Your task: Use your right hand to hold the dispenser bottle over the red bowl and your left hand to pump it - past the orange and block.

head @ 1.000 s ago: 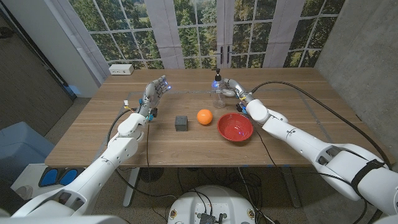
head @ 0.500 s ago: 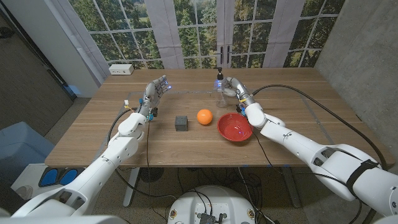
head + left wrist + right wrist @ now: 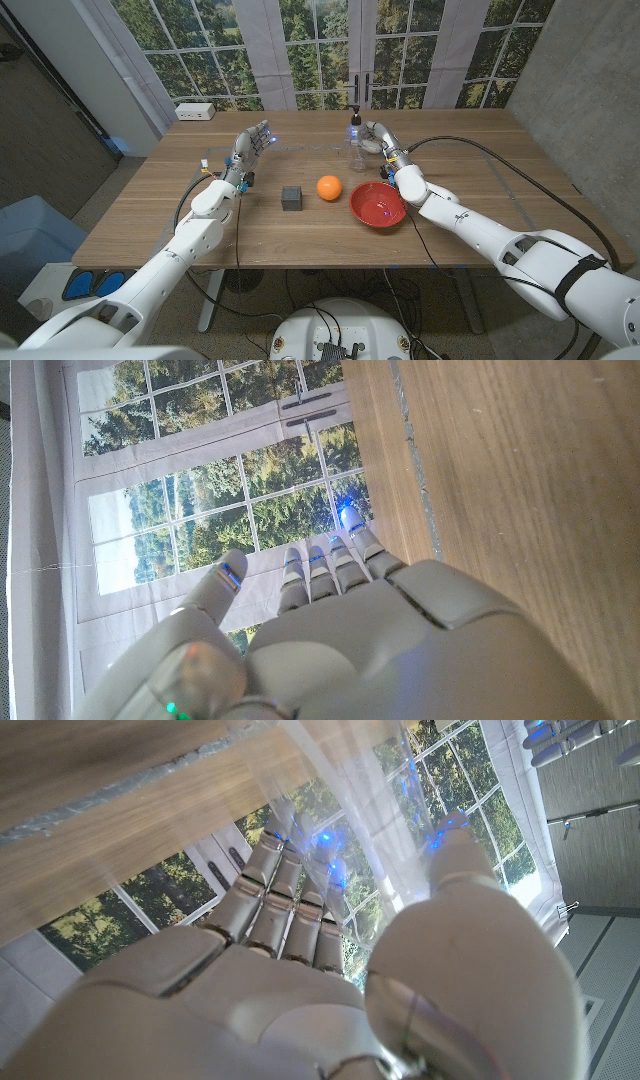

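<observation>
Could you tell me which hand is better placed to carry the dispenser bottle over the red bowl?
Right: the right hand already grips the dispenser bottle, just behind the red bowl.

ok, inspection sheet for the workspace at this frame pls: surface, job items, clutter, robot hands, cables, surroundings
Surface: wooden table, tape line across the far part.
Job's things: clear dispenser bottle upright at the far side, behind the red bowl; orange and dark block to the robot's left of the bowl.
Clutter: white box at the far left corner.
Robot hands: right robot hand wrapped around the bottle, which shows see-through between its fingers in the right wrist view; left robot hand open, holding nothing.
Cables: black cable along the right arm; thin cable by the left arm.
Surroundings: windows with trees behind.
</observation>
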